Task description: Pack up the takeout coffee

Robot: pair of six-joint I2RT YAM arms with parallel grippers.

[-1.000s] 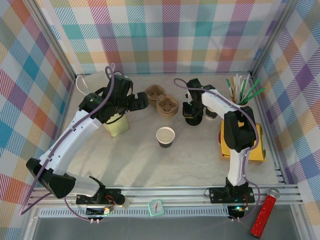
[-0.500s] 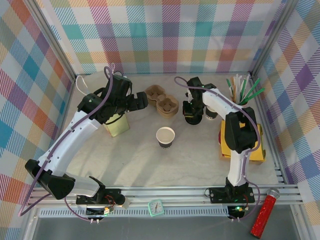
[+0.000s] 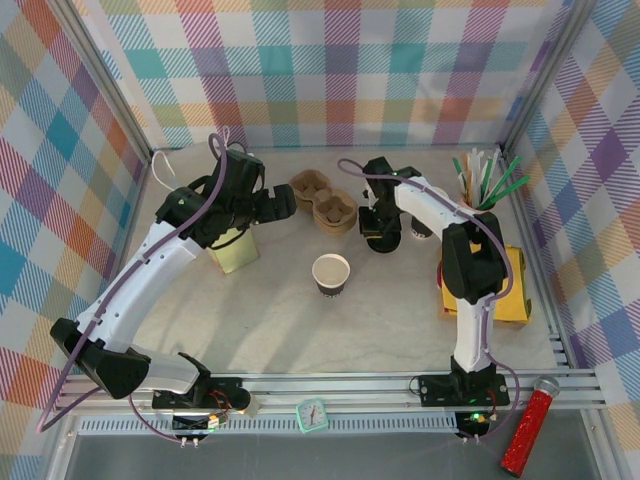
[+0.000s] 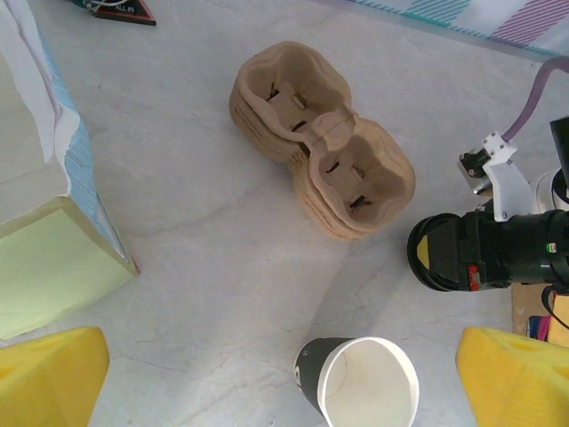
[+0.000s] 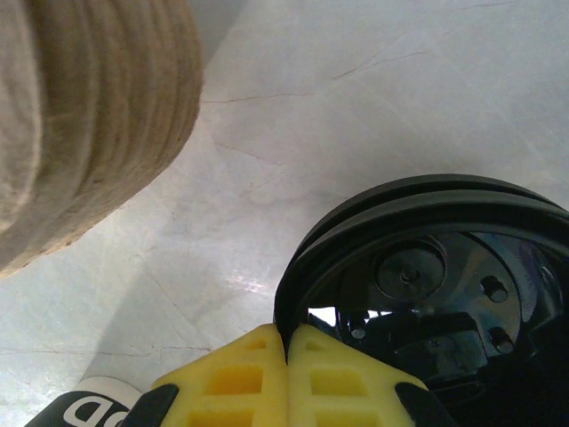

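The takeout coffee cup, dark-walled with a white inside, stands upright and lidless mid-table; its rim shows low in the left wrist view. My right gripper is shut on the edge of a round black lid, held just above the table right of the cup carrier. In the right wrist view the yellow fingertips pinch the lid's rim. My left gripper is open, hovering between the pale green paper bag and the carrier, holding nothing.
A brown pulp cup carrier lies at the back centre, close to the lid. A cup of green and white sticks stands back right. A yellow box lies by the right arm. The bag's open mouth is at the left.
My right gripper has carried the black lid a little to the left, toward the carrier. The left arm has hardly moved and the cup stands where it was.
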